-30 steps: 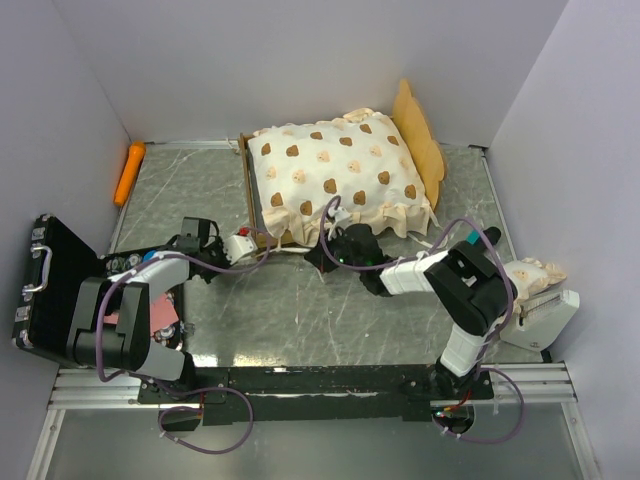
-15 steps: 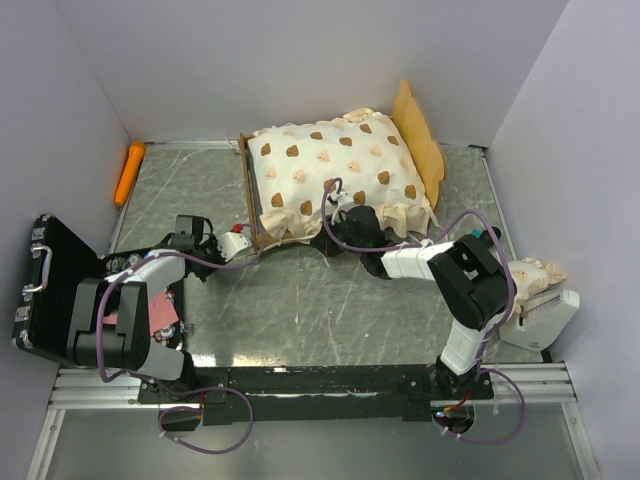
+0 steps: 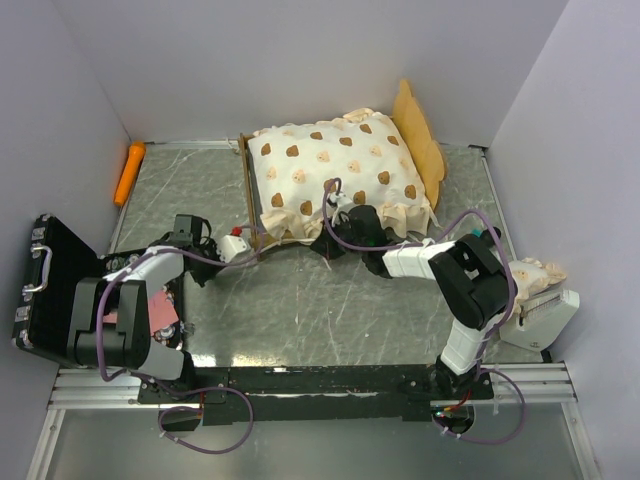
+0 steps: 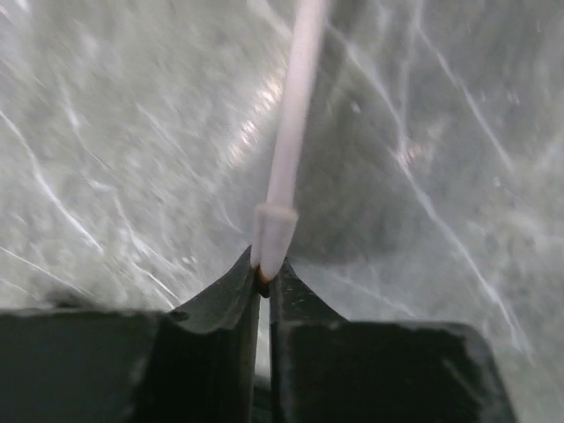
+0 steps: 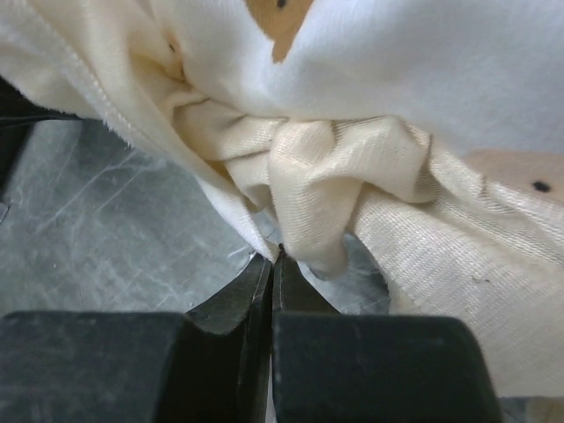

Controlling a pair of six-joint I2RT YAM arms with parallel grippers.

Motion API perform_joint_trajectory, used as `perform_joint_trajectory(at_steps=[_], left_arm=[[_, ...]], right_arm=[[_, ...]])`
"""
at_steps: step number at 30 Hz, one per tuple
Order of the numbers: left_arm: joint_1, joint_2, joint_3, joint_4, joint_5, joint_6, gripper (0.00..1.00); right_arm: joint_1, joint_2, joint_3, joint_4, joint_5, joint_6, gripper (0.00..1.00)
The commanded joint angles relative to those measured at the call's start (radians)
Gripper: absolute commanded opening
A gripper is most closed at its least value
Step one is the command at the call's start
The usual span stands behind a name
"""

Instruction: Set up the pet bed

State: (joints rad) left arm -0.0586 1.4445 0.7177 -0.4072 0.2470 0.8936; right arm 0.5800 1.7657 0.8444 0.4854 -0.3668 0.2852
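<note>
Where the right gripper's (image 5: pixel 277 260) fingers press together, their tips touch the bunched ruffle (image 5: pixel 304 176) of the cream bear-print mattress (image 3: pixel 335 165) on the light-wood pet bed (image 3: pixel 425 145), far back on the grey marbled table (image 3: pixel 300 300). The left gripper's (image 4: pixel 263 280) fingers, barely parted, meet a thin pale rod (image 4: pixel 291 115); I cannot tell whether they grip it.

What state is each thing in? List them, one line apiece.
bed frame: upright, headboard at right.
mattress: lying on the bed frame, near ruffle bunched.
pillow: off the bed, far right.
black case: open.
right gripper: shut on the mattress ruffle.
left gripper: jaws nearly together, grip unclear.
</note>
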Motion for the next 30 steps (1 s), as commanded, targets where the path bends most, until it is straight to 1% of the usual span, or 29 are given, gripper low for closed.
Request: perform_joint_trajectory(at_steps=[1,3,4,5,7,8,10,12,13,14,15,16,17,18,20,21,22,24,27,30], left_arm=[[0.016,-0.002,0.014,-0.237,0.008,-0.021,0.2],[0.017,-0.056,0.043,-0.28,0.067,-0.027,0.31],[0.017,-0.082,0.07,-0.315,0.102,-0.027,0.39],[0.017,-0.105,0.103,-0.359,0.147,-0.021,0.44],[0.017,-0.151,0.165,-0.403,0.213,-0.021,0.49],[0.017,-0.165,0.195,-0.395,0.253,-0.042,0.5],[0.017,-0.186,0.256,-0.323,0.309,-0.131,0.55],[0.014,-0.203,0.281,-0.178,0.379,-0.246,0.59],[0.006,-0.213,0.278,-0.1,0.393,-0.312,0.61],[-0.013,-0.214,0.273,-0.014,0.382,-0.355,0.61],[-0.036,-0.213,0.27,0.049,0.359,-0.389,0.61],[-0.067,-0.201,0.273,0.109,0.319,-0.413,0.61],[-0.095,-0.182,0.281,0.149,0.289,-0.424,0.62],[-0.121,-0.164,0.29,0.174,0.258,-0.435,0.63],[-0.164,-0.118,0.314,0.203,0.23,-0.438,0.68],[-0.181,-0.093,0.325,0.217,0.224,-0.444,0.74],[-0.197,-0.075,0.334,0.232,0.216,-0.449,0.76],[-0.237,-0.032,0.35,0.264,0.19,-0.455,0.78],[-0.285,0.031,0.388,0.309,0.114,-0.478,0.8],[-0.303,0.088,0.423,0.32,0.049,-0.489,0.8]], right_arm=[[0.029,0.017,0.033,-0.007,-0.07,-0.035,0.0],[0.05,0.037,0.045,0.013,-0.138,-0.035,0.0],[0.061,0.05,0.064,0.006,-0.167,-0.035,0.0],[0.073,0.06,0.079,-0.002,-0.188,-0.041,0.0],[0.11,0.075,0.113,-0.028,-0.195,-0.07,0.0],[0.133,0.084,0.123,-0.034,-0.195,-0.086,0.0],[0.173,0.092,0.14,-0.036,-0.195,-0.115,0.0],[0.205,0.101,0.154,-0.033,-0.201,-0.138,0.0],[0.219,0.106,0.168,-0.054,-0.198,-0.152,0.04],[0.231,0.11,0.189,-0.103,-0.181,-0.182,0.14],[0.245,0.107,0.218,-0.185,-0.157,-0.228,0.28],[0.267,0.094,0.24,-0.265,-0.112,-0.307,0.55],[0.282,0.066,0.243,-0.331,-0.043,-0.367,0.77],[0.294,0.031,0.22,-0.353,-0.003,-0.401,0.8],[0.282,-0.07,0.135,-0.343,0.043,-0.426,0.88],[0.264,-0.133,0.102,-0.347,0.055,-0.428,0.99],[0.244,-0.197,0.075,-0.361,0.072,-0.428,0.99],[0.186,-0.3,0.052,-0.407,0.11,-0.423,0.99],[0.072,-0.399,0.076,-0.508,0.172,-0.379,0.99],[-0.038,-0.459,0.1,-0.562,0.317,-0.333,0.99]])
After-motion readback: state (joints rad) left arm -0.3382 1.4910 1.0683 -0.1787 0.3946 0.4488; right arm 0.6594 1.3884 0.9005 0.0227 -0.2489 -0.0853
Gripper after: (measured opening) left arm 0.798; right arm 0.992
